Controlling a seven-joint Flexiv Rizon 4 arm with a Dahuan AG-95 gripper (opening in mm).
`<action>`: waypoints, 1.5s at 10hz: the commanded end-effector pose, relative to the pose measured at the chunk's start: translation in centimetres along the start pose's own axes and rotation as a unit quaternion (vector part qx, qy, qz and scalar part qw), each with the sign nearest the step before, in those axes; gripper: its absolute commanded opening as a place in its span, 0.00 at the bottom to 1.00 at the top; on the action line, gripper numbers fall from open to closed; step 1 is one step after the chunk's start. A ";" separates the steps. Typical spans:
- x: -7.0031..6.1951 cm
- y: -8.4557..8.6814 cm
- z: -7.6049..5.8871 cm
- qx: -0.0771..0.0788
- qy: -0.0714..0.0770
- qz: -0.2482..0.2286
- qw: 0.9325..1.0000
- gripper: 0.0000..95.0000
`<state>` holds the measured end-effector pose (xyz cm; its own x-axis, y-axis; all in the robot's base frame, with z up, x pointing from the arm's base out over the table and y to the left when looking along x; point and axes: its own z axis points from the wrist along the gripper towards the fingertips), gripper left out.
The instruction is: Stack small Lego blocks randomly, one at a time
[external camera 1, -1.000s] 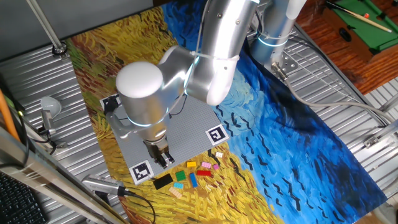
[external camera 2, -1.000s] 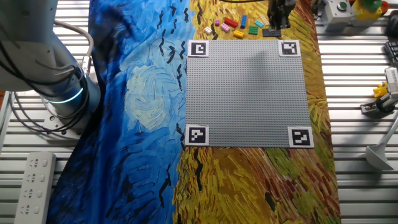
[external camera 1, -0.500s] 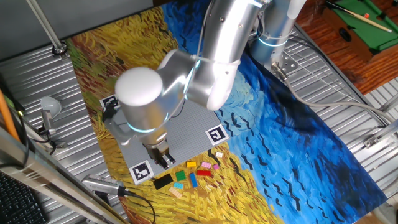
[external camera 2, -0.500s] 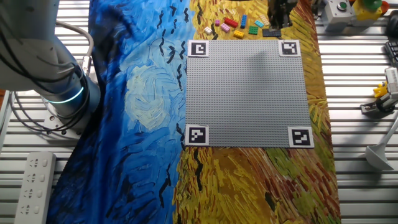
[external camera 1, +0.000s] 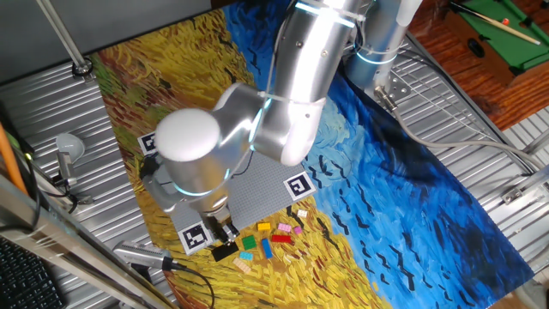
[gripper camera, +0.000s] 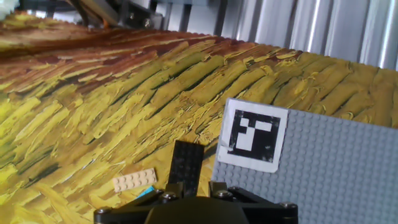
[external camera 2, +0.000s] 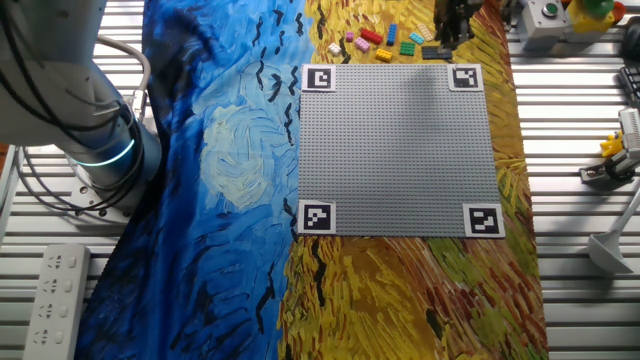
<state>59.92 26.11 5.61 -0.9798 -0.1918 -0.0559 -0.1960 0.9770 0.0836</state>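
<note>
Whether the jaws are parted or closed cannot be told, though the gripper (external camera 1: 225, 233) hangs above the flat black block (gripper camera: 187, 167). That block lies off the baseplate (external camera 2: 400, 150) beside a marker tag (gripper camera: 254, 134), with the tan brick (gripper camera: 134, 180) near it.

Blocks beside the baseplate edge

My gripper (external camera 1: 225, 232) hangs over the flat block (gripper camera: 186, 167), just beside a corner tag (gripper camera: 253, 136); the other blocks (external camera 1: 270, 237) lie along the baseplate (external camera 2: 400, 150) edge.
</note>
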 end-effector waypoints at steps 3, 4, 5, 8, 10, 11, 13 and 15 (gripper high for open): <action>-0.2 0.5 0.8 -0.002 -0.003 0.017 1.000 0.20; -0.3 0.7 1.0 -0.002 -0.004 0.020 1.000 0.20; -0.5 0.9 1.3 -0.002 -0.004 0.024 1.000 0.20; -0.7 1.6 2.0 -0.002 -0.007 0.037 0.999 0.20; -0.7 1.8 2.4 -0.003 -0.011 0.045 0.999 0.40; -0.7 1.8 2.5 -0.004 -0.012 0.044 0.999 0.40; -0.6 1.8 2.5 -0.002 -0.012 0.039 0.999 0.40; -0.3 1.8 2.3 0.003 -0.011 0.030 0.999 0.40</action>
<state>59.97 28.14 3.41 -0.9892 -0.1275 -0.0718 -0.1334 0.9875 0.0838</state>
